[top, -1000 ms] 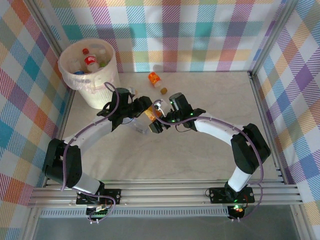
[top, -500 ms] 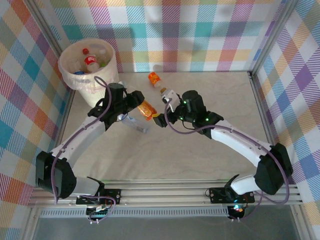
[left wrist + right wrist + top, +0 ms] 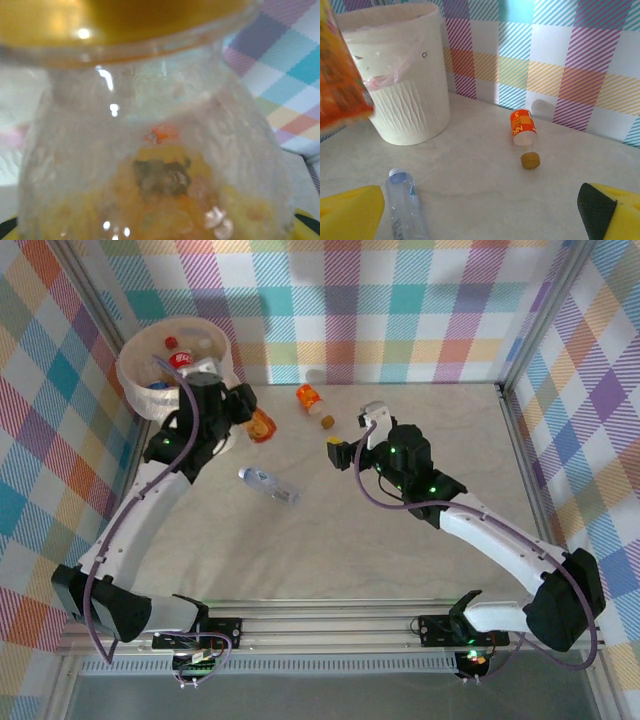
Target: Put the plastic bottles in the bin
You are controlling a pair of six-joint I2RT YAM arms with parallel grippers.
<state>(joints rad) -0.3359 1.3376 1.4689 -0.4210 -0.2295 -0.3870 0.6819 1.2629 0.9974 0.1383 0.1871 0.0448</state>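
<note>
My left gripper (image 3: 250, 420) is shut on an orange-labelled plastic bottle (image 3: 263, 426), held in the air just right of the bin (image 3: 133, 390). In the left wrist view that bottle (image 3: 155, 150) sits very close, clear with a yellow cap on top. The cream bin with its thin liner holds several bottles (image 3: 182, 360). On the table lie a clear blue-capped bottle (image 3: 268, 485) and an orange-labelled bottle (image 3: 310, 398) with a yellow-brown cap (image 3: 327, 422). My right gripper (image 3: 350, 432) stands open and empty above the table's middle. Its camera shows the bin (image 3: 400, 110), the clear bottle (image 3: 405, 205) and the orange-labelled bottle (image 3: 522, 127).
Checked cloth walls close the table at the back and both sides, and the bin stands in the back left corner. A metal rail runs along the near edge by the arm bases. Bare tabletop (image 3: 420, 550) stretches right and near.
The left arm has carried the orange bottle from the table's middle up and left, to beside the bin. The right gripper has opened wide and drawn back to the right.
</note>
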